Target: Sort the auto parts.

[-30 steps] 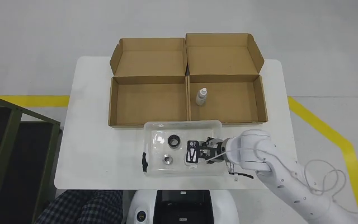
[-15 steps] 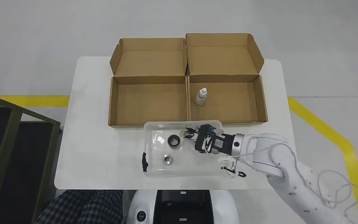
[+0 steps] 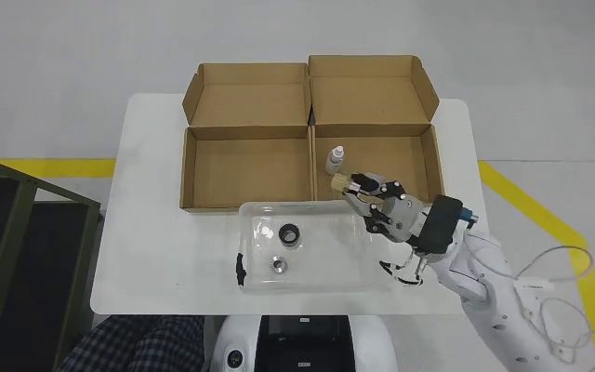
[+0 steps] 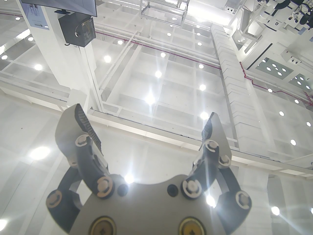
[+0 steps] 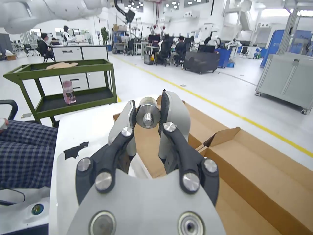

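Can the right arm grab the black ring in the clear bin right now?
Probably not yet: the right gripper is shut on a metal cylinder. The black ring lies uncovered in the open clear bin, so nothing else blocks it.

My right gripper (image 5: pixel 148 107) is showing a pale grey metal palm plate. Black linkage bars are running forward from it to two silver fingers (image 5: pixel 177 113), each lined with black ribbed pads (image 5: pixel 162 110). Round silver screws are sitting at every link joint, and two larger recessed bolts are sitting behind them on the plate. My left gripper (image 4: pixel 145 116) is wearing the same build, though its rear bolts are glinting brass. Behind the right gripper, my glossy white arm shell (image 3: pixel 483 270) is carrying a black wrist collar (image 3: pixel 442 219) and thin looping cables.
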You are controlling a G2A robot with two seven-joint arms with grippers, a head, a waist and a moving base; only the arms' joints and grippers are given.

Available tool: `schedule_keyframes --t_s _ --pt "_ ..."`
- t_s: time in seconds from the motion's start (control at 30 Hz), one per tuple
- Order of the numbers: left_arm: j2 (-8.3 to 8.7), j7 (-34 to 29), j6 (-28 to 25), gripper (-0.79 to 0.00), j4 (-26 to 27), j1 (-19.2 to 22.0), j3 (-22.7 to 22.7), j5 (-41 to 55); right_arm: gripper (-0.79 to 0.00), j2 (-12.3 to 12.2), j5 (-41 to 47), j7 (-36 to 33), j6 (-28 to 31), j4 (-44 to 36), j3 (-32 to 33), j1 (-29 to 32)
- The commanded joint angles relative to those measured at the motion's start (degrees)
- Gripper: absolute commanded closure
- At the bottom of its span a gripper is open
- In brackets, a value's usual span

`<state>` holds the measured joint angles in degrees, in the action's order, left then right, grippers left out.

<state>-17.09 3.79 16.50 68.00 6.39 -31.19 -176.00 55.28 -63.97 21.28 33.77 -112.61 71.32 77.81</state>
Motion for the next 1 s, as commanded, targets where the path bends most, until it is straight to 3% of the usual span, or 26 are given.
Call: schedule_keyframes --t_s 0.0,0.17,0.37,0.97 --pt "0.00 0.0 0.0 -0.785 0.0 0.0 0.0 0.0 0.000 0.0 -1.4 4.9 -0.5 -0.3 1.1 1.4" --pt "0.00 0.0 0.0 -0.785 0.0 0.0 0.0 0.0 0.000 0.1 -5.6 14.8 -1.6 -0.7 3.5 5.5" --pt "0.00 0.0 0.0 -0.785 0.0 0.0 0.0 0.0 0.000 0.1 -6.4 19.6 -1.0 0.4 5.5 7.8" --pt "0.00 0.0 0.0 -0.785 0.0 0.0 0.0 0.0 0.000 1.0 -4.6 18.1 0.9 1.0 6.2 7.3"
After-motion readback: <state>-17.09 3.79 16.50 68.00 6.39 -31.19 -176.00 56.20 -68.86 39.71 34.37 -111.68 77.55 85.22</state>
